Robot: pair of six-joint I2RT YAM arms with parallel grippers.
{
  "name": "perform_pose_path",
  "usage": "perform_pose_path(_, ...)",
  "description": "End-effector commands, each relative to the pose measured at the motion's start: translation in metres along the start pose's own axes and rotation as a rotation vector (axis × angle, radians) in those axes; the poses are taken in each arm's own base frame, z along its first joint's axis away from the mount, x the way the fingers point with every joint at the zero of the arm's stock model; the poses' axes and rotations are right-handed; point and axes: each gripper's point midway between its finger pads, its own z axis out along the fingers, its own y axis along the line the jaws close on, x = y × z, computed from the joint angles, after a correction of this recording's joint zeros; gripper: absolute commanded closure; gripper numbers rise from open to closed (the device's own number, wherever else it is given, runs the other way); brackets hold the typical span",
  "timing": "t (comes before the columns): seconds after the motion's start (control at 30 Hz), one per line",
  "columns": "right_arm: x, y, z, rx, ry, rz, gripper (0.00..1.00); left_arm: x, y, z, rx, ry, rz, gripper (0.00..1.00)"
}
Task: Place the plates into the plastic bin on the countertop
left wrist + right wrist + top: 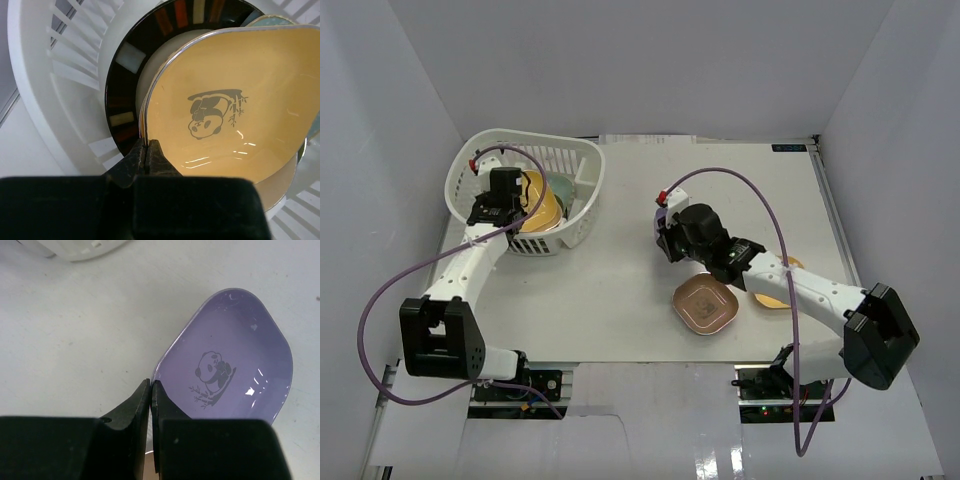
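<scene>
My left gripper (pixel 146 150) is shut on the rim of a yellow panda plate (pixel 225 100) and holds it inside the white plastic bin (pixel 60 75), over a round dark-rimmed plate (pixel 120 90). In the top view this gripper (pixel 520 205) is over the bin (pixel 585 165), which holds a mint plate (pixel 563 188). My right gripper (pixel 151 390) is shut on the rim of a purple panda plate (pixel 235 365) above the countertop (pixel 75 340). In the top view it (pixel 665 225) is mid-table, right of the bin. A brown-pink plate (pixel 705 305) lies on the countertop.
An orange-yellow plate (pixel 772 297) lies partly under my right forearm. The bin's rim shows at the top left of the right wrist view (pixel 75 250). White walls enclose the countertop (pixel 620 300) on three sides.
</scene>
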Motion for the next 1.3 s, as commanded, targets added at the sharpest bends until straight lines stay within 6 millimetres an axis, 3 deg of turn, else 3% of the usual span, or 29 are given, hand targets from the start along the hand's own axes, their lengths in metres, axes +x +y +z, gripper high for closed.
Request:
perform_pose_path(0.0, -0.086, 0.013, -0.027, -0.007, -0.214, -0.036, 0.92, -0.006, -0.010, -0.001, 0.064, -0.011, 0.005, 1.00)
perform_pose_path(0.07, -0.099, 0.017, -0.033, -0.013, -0.226, -0.049, 0.92, -0.001, -0.016, -0.004, 0.095, 0.017, -0.024, 0.99)
perform_pose_path(0.1, -0.120, 0.024, -0.040, -0.028, -0.267, -0.054, 0.92, 0.002, -0.021, -0.007, 0.128, 0.035, -0.033, 0.95)
perform_pose_path(0.13, -0.127, 0.030, -0.040, -0.045, -0.279, -0.066, 0.92, -0.003, -0.023, -0.014, 0.159, 0.025, -0.050, 0.77)
perform_pose_path(0.17, -0.135, 0.036, -0.040, -0.061, -0.293, -0.074, 0.92, -0.006, -0.027, -0.020, 0.189, 0.020, -0.065, 0.69)
perform_pose_path(0.2, -0.153, 0.047, -0.046, -0.085, -0.331, -0.081, 0.92, -0.014, -0.031, -0.027, 0.221, 0.007, -0.077, 0.63)
perform_pose_path(0.27, -0.161, 0.067, -0.038, -0.132, -0.334, -0.109, 0.92, -0.032, -0.038, -0.049, 0.305, -0.028, -0.112, 0.57)
perform_pose_path(0.3, -0.180, 0.076, -0.042, -0.153, -0.369, -0.113, 0.92, -0.042, -0.040, -0.059, 0.331, -0.046, -0.130, 0.57)
perform_pose_path(0.33, -0.179, 0.084, -0.031, -0.166, -0.352, -0.125, 0.92, -0.050, -0.040, -0.071, 0.366, -0.065, -0.146, 0.56)
perform_pose_path(0.4, -0.192, 0.106, -0.030, -0.225, -0.370, -0.145, 0.92, -0.058, -0.039, -0.083, 0.389, -0.082, -0.171, 0.51)
perform_pose_path(0.43, -0.204, 0.116, -0.024, -0.250, -0.393, -0.152, 0.92, -0.063, -0.037, -0.089, 0.397, -0.098, -0.181, 0.47)
perform_pose_path(0.53, -0.217, 0.154, -0.013, -0.373, -0.399, -0.179, 0.92, -0.086, -0.028, -0.115, 0.424, -0.181, -0.237, 0.27)
perform_pose_path(0.6, -0.219, 0.168, -0.004, -0.403, -0.397, -0.187, 0.92, -0.105, -0.021, -0.135, 0.449, -0.255, -0.273, 0.15)
perform_pose_path(0.63, -0.212, 0.177, 0.013, -0.425, -0.372, -0.194, 0.92, -0.113, -0.019, -0.143, 0.463, -0.280, -0.294, 0.13)
perform_pose_path(0.67, -0.230, 0.186, 0.009, -0.449, -0.425, -0.194, 0.92, -0.120, -0.019, -0.153, 0.490, -0.308, -0.309, 0.11)
perform_pose_path(0.73, -0.226, 0.196, 0.030, -0.481, -0.421, -0.231, 0.92, -0.141, -0.015, -0.183, 0.568, -0.398, -0.351, 0.10)
perform_pose_path(0.77, -0.239, 0.206, 0.027, -0.513, -0.458, -0.238, 0.92, -0.152, -0.019, -0.201, 0.636, -0.433, -0.366, 0.10)
perform_pose_path(0.83, -0.230, 0.219, 0.052, -0.535, -0.445, -0.283, 0.92, -0.162, -0.025, -0.224, 0.712, -0.454, -0.363, 0.09)
perform_pose_path(0.87, -0.246, 0.227, 0.050, -0.536, -0.486, -0.304, 0.92, -0.166, -0.036, -0.243, 0.804, -0.450, -0.336, 0.09)
perform_pose_path(0.9, -0.230, 0.231, 0.078, -0.524, -0.450, -0.347, 0.92, -0.162, -0.049, -0.254, 0.880, -0.427, -0.313, 0.08)
perform_pose_path(0.93, -0.229, 0.234, 0.087, -0.518, -0.445, -0.361, 0.92, -0.159, -0.056, -0.263, 0.937, -0.404, -0.316, 0.08)
perform_pose_path(0.97, -0.242, 0.237, 0.086, -0.514, -0.456, -0.369, 0.92, -0.154, -0.065, -0.272, 0.992, -0.387, -0.304, 0.08)
perform_pose_path(1.0, -0.224, 0.240, 0.111, -0.514, -0.412, -0.379, 0.92, -0.147, -0.072, -0.280, 1.052, -0.364, -0.281, 0.08)
perform_pose_path(1.1, -0.211, 0.244, 0.135, -0.502, -0.403, -0.412, 0.92, -0.135, -0.077, -0.295, 1.131, -0.338, -0.239, 0.08)
perform_pose_path(1.23, -0.200, 0.247, 0.139, -0.506, -0.377, -0.416, 0.81, -0.125, -0.084, -0.307, 1.206, -0.286, -0.206, 0.08)
perform_pose_path(1.27, -0.202, 0.245, 0.136, -0.497, -0.385, -0.411, 0.67, -0.123, -0.086, -0.308, 1.222, -0.270, -0.204, 0.08)
